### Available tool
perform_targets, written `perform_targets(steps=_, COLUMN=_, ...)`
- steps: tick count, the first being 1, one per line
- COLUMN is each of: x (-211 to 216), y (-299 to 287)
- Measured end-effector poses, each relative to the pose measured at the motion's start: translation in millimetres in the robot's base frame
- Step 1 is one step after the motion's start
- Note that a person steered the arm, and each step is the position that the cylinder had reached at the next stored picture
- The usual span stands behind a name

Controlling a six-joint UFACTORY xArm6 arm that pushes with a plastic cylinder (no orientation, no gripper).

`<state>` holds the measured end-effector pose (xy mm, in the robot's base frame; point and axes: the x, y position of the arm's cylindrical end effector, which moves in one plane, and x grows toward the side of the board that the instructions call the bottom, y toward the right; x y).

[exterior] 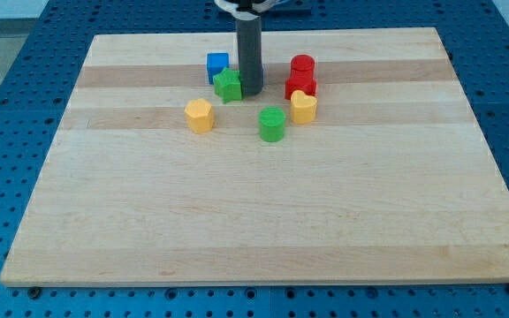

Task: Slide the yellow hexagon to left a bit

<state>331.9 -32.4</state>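
The yellow hexagon (200, 116) sits on the wooden board, left of the block cluster near the view's top. My tip (251, 92) rests on the board right beside the green star block (228, 86), touching or nearly touching its right side. The tip is up and to the right of the yellow hexagon, apart from it. A blue cube (217, 66) stands just above the green star.
A green cylinder (272, 124) lies right of the hexagon. A yellow heart-shaped block (303, 107), a red block (300, 87) and a red cylinder (302, 65) stack up the view to the tip's right. The wooden board (254, 221) lies on a blue perforated table.
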Motion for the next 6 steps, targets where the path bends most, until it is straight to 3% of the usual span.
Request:
perform_targets(steps=3, x=12.7, y=-18.8)
perform_targets(steps=4, x=36.1, y=-18.7)
perform_targets(steps=6, x=46.0, y=-65.7)
